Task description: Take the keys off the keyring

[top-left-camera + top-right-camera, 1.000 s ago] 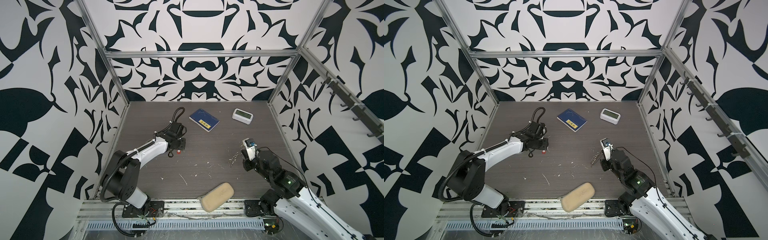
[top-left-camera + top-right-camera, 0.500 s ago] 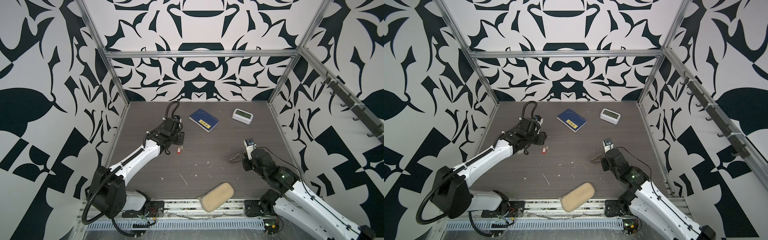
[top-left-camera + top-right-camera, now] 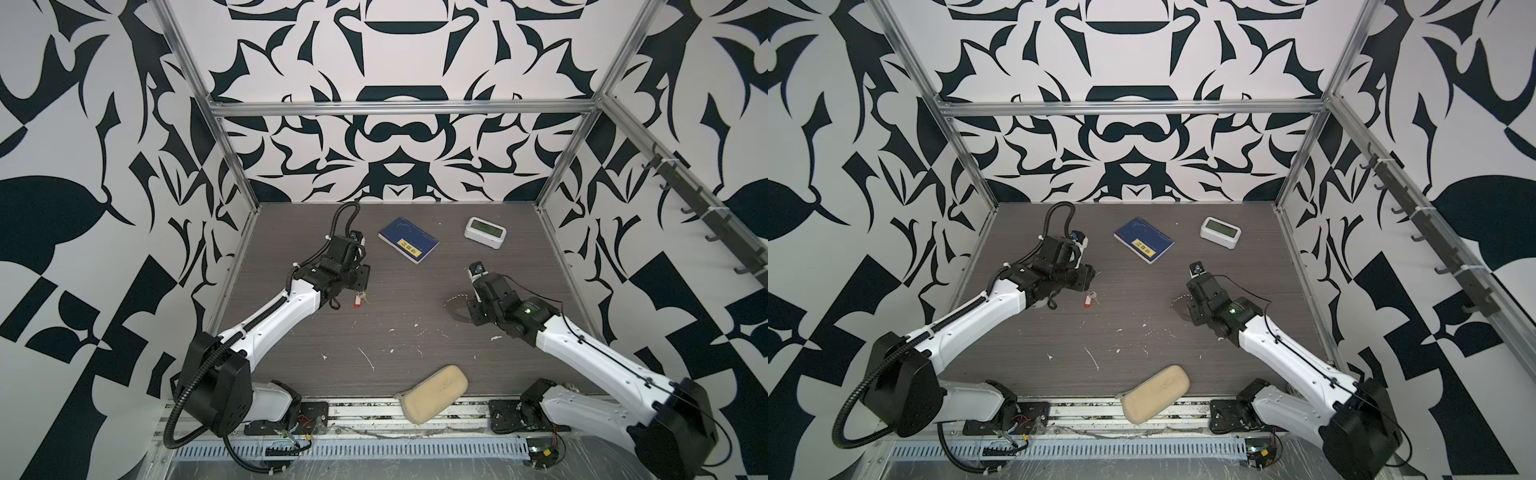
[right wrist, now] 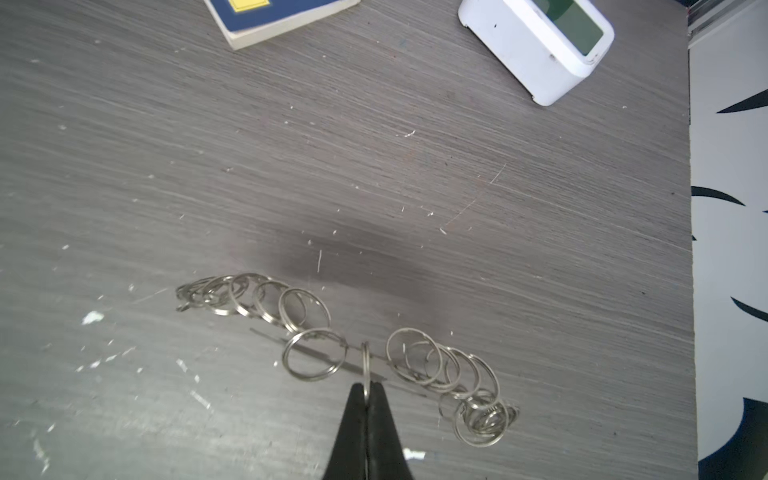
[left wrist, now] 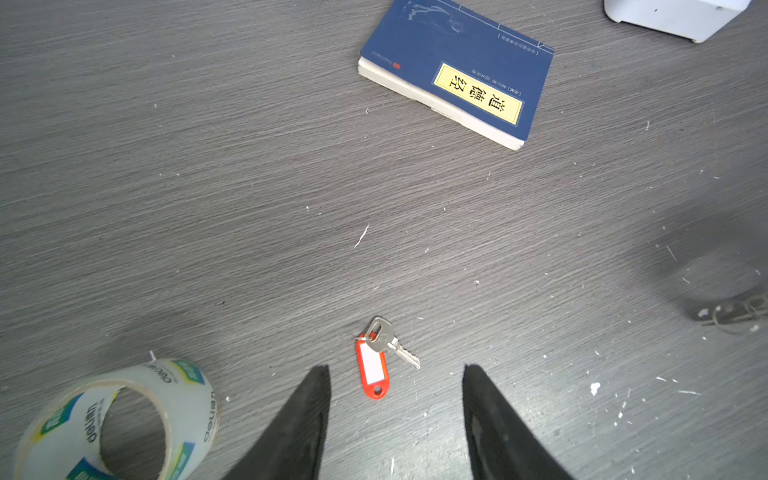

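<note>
Bright, even, diffuse light fills both top views, leaving only faint shadows on the table [image 3: 415, 286], and detail is crisp throughout. In the left wrist view a soft grey shadow spreads toward one edge, where the keyring [image 5: 737, 316] smears into blur. In the right wrist view a soft dark shadow lies beyond the right gripper [image 4: 366, 392], and the keyring glints in sharp focus.

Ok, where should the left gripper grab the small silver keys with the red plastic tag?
Probably the red oblong plastic tag, pinched across its narrow width from straight above: it lies flat on the table, lengthwise between the open left gripper's fingers.
</note>
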